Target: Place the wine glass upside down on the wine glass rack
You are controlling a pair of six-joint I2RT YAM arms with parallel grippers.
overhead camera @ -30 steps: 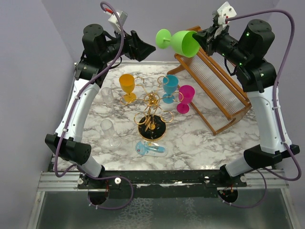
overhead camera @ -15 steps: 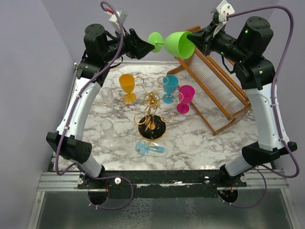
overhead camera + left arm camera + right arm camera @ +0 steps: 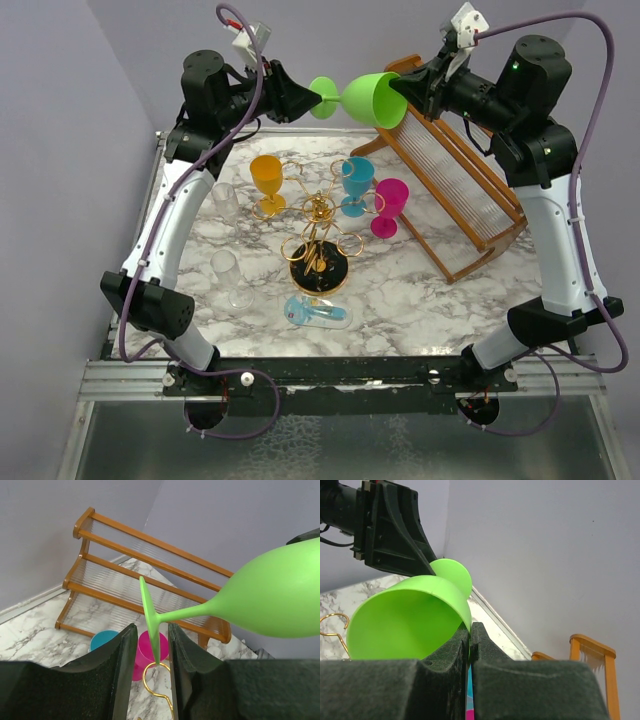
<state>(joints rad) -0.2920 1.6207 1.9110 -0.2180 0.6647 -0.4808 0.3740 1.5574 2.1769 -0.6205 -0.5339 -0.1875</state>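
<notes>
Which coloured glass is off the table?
The green wine glass: sideways in mid-air, rim pinched by the right gripper; orange glass, blue glass and pink glass stand below by the gold rack.

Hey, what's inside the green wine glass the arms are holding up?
Nothing shows inside the green wine glass, only bare green wall. The right hand pinches its rim, one finger inside, and that hand hides the bowl's lower part.

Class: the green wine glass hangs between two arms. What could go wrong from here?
1. The left end effector brackets only the thin foot of the green wine glass; it may slip out.
2. The right end effector pinches just the rim, so the glass could pivot or drop if released early.
</notes>
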